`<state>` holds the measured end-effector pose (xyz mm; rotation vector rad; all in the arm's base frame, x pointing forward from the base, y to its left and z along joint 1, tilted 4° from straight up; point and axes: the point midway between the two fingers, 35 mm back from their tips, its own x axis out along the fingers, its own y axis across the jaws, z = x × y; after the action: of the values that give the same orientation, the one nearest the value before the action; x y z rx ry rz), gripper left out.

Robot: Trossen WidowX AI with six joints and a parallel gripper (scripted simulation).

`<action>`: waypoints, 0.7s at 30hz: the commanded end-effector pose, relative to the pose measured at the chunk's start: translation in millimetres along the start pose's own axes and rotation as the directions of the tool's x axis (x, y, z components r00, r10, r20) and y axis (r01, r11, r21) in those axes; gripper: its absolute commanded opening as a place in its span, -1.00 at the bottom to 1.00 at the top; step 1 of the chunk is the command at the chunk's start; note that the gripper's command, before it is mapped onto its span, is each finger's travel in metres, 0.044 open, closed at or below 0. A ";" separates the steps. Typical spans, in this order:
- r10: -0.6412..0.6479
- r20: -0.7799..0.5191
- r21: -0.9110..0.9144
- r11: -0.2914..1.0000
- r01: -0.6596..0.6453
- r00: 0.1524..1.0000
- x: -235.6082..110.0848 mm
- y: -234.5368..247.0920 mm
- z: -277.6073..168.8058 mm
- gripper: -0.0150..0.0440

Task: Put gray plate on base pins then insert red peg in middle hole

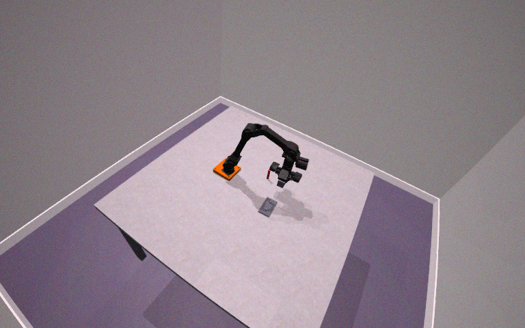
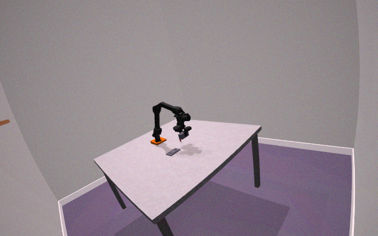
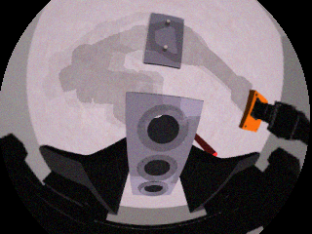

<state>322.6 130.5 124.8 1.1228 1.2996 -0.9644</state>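
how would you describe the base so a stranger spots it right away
Start at the arm's orange mount on the table, then follow the arm's shadow outward. The base is the small flat gray slab lying there, with two pins on top.

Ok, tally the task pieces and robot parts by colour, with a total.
Gray: 2, the plate in the gripper and the base.
Red: 1, the peg.
Orange: 1, the mount.
Black: 1, the arm.
Total: 5.

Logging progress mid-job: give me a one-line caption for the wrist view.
Claw shut on the plate, held above the table, base with two pins ahead, peg standing behind.
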 end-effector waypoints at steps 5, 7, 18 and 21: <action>0.011 0.003 0.003 1.000 -0.011 1.000 -27.6 -1.9 -0.9 -0.49; 0.010 0.003 0.003 1.000 -0.010 1.000 -34.0 -3.2 -1.2 -0.49; 0.010 0.003 0.003 1.000 -0.010 1.000 -60.7 -10.0 -1.7 -0.49; 0.010 0.004 0.003 1.000 -0.010 1.000 -57.3 -8.0 4.7 -0.49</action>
<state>309.6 125.2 181.3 1.1293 1.2937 -0.9605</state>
